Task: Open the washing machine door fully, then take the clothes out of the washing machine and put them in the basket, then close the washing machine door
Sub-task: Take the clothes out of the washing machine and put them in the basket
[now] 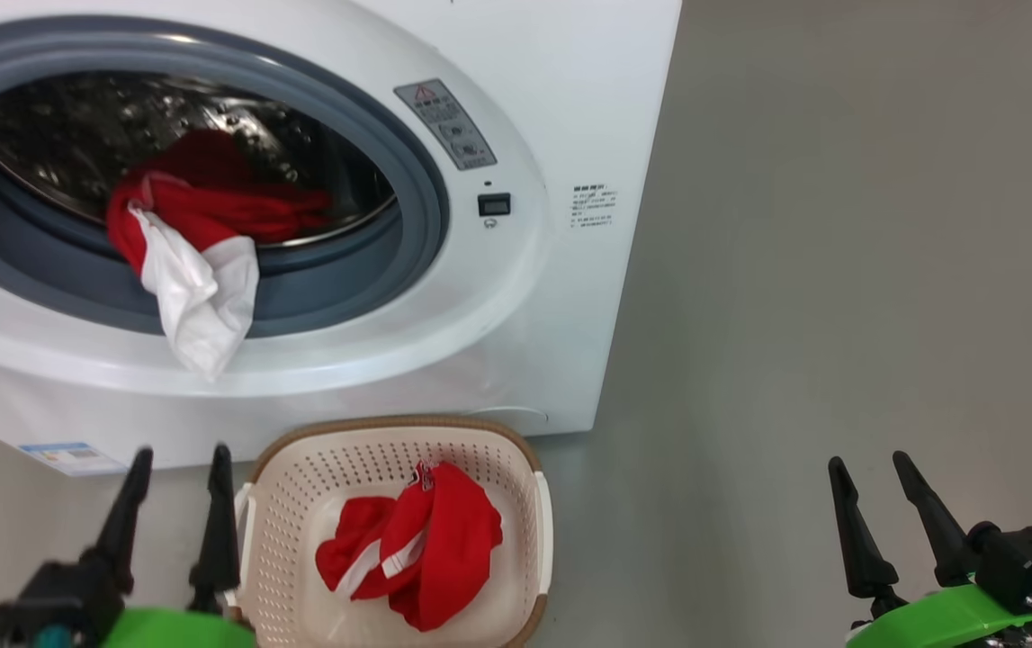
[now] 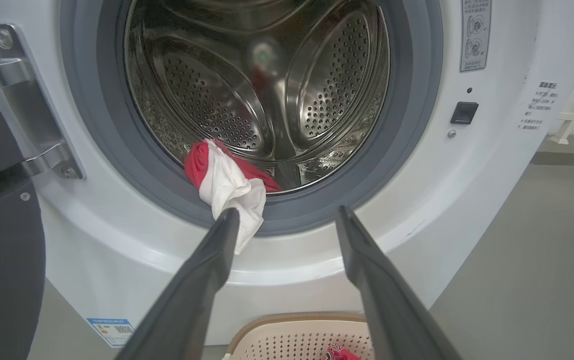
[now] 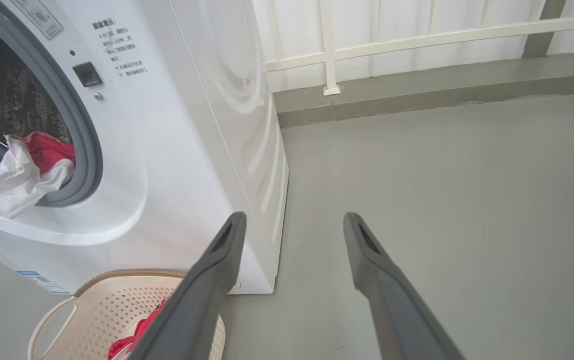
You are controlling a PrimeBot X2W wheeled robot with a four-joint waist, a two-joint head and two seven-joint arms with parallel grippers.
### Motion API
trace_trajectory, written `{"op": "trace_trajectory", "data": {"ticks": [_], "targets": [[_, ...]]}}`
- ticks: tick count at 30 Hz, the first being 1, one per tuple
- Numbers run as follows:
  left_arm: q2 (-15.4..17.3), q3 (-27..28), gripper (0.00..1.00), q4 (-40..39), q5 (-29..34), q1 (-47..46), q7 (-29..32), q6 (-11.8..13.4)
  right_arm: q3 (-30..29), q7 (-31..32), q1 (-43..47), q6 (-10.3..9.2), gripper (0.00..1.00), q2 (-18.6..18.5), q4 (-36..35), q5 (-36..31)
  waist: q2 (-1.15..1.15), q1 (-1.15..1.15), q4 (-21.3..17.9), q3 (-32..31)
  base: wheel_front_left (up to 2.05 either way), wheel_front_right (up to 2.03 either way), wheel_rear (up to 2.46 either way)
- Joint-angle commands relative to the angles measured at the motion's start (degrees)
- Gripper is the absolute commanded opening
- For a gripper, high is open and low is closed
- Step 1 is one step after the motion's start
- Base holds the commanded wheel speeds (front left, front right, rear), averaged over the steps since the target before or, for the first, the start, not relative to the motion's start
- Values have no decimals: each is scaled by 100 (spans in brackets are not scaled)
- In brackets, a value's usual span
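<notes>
We see the washing machine door point(image 2: 1, 250) open at left and a red-and-white garment point(image 1: 196, 261) draped over the lower gasket point(image 1: 336, 292) of the washing machine point(image 1: 569, 108); a second red garment point(image 1: 430, 540) lies in the basket point(image 1: 286, 504) before it. Our left gripper point(image 1: 181, 454), beside the basket's left rim, and right gripper point(image 1: 866, 461), over the floor point(image 1: 839, 270), both gape empty.

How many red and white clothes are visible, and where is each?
2. The first garment drapes out over the washing machine gasket; the second garment lies in the basket. Either bundle may hide more pieces.
</notes>
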Motion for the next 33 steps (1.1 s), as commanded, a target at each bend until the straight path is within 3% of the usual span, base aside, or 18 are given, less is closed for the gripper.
{"op": "trace_trajectory", "data": {"ticks": [1, 10, 17, 29, 33], "targets": [[52, 213, 100, -23, 114, -318, -29, -30, 146, -37, -207, 37, 100, -76, -156, 26, 0, 0, -36, 192, 0, 0, 0], [195, 549, 100, 923, 348, -1769, -29, -30, 215, -37, -555, 37, 100, -72, -255, -14, 0, 0, -183, 904, 0, 0, 0], [525, 759, 100, 1601, 497, -2811, -29, -25, 272, -37, -856, 37, 100, -42, -315, -37, 0, 0, -390, 1473, 0, 0, 0], [1010, 1072, 100, 2498, 783, -3694, -29, 180, 453, -37, -1191, 37, 100, -32, -365, -31, 0, 0, -797, 1940, 0, 0, 0], [1200, 1117, 100, 2765, 913, -3886, -29, 413, 503, -37, -1238, 37, 100, -30, -385, -29, 0, 0, -893, 2058, 0, 0, 0]]}}
